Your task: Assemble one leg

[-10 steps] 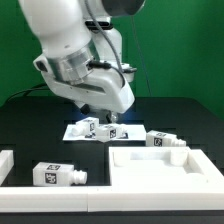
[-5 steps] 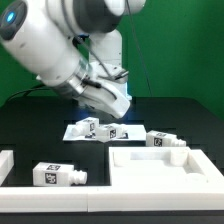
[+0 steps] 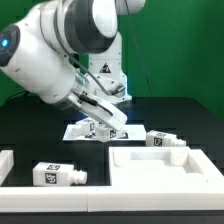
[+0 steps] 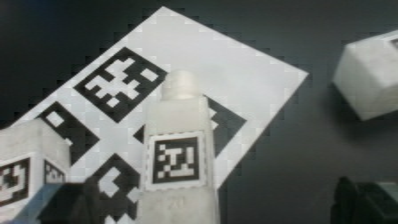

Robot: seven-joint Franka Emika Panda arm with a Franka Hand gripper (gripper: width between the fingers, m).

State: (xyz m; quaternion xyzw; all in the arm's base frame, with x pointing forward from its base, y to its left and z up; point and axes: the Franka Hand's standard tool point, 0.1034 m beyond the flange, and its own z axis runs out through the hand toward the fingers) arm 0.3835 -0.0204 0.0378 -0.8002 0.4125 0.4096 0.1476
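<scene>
End effector (image 3: pixel 108 120) hovers over a leg (image 4: pixel 178 150) on the marker board (image 4: pixel 231 60) toward the counter's (image 3: pixel 30 120) far edge; its fingers are open. The leg looks light, rigid and slick, probably best gripped across its body.

white leg (image 4: pixel 180 140), lying across marker board (image 4: pixel 222 58)

Exterior view: low, across table (image 3: pixel 30 118), mid-range. Wrist view: close above marker board (image 4: pixel 231 60) (image 3: pixel 75 131), shared.
</scene>
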